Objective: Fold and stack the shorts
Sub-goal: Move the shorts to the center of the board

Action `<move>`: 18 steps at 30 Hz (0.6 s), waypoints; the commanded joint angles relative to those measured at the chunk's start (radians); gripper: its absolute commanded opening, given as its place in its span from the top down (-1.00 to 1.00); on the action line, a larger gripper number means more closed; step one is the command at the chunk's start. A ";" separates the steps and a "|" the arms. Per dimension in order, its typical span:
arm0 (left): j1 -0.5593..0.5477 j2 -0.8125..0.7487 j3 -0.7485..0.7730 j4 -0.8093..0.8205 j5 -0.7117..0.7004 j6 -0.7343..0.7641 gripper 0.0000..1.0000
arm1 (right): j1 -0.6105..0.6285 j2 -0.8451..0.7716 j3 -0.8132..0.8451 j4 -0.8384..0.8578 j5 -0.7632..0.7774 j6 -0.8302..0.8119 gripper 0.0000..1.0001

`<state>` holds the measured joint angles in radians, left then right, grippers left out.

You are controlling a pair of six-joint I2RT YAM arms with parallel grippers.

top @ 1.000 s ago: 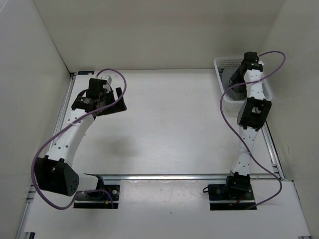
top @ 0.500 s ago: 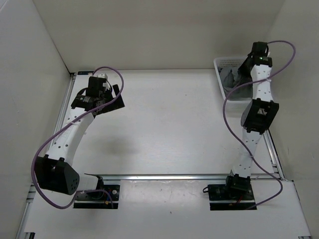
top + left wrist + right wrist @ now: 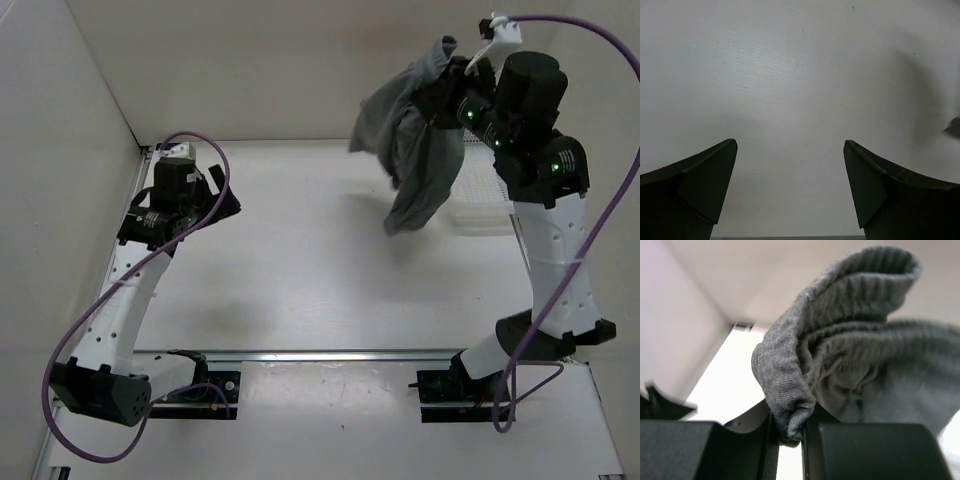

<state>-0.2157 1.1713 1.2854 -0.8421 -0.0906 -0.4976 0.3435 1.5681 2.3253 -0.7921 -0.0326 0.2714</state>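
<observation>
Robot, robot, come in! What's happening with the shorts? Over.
Left jaws open, empty. Right jaws shut on the shorts, held high, dangling over the table. Left arm off to the side, not in the way.

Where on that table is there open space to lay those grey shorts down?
The widest bare stretch of table lies in the middle, between the open left gripper and the hanging shorts. The far right is crowded: the right gripper, the shorts and the white basket.
</observation>
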 commanded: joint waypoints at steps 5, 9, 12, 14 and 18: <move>0.013 -0.016 0.158 -0.048 -0.052 0.027 -0.98 | 0.138 -0.149 -0.472 0.031 0.100 0.040 0.83; 0.013 -0.025 0.149 -0.048 0.026 0.059 -0.98 | 0.046 -0.088 -0.716 -0.004 0.039 0.061 -0.85; 0.013 -0.001 0.118 -0.081 0.081 0.091 -0.98 | 0.009 -0.035 -0.748 -0.087 0.079 0.100 -0.95; -0.001 0.010 0.079 -0.092 0.081 0.082 -0.98 | 0.009 -0.080 -0.839 -0.038 0.109 0.109 -0.95; -0.074 0.033 -0.093 -0.083 0.094 0.013 -0.98 | -0.018 -0.170 -0.974 -0.002 0.094 0.133 0.06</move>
<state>-0.2451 1.1801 1.2858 -0.8894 -0.0383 -0.4530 0.3359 1.5196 1.3746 -0.8322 0.0597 0.3660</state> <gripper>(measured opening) 0.990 0.600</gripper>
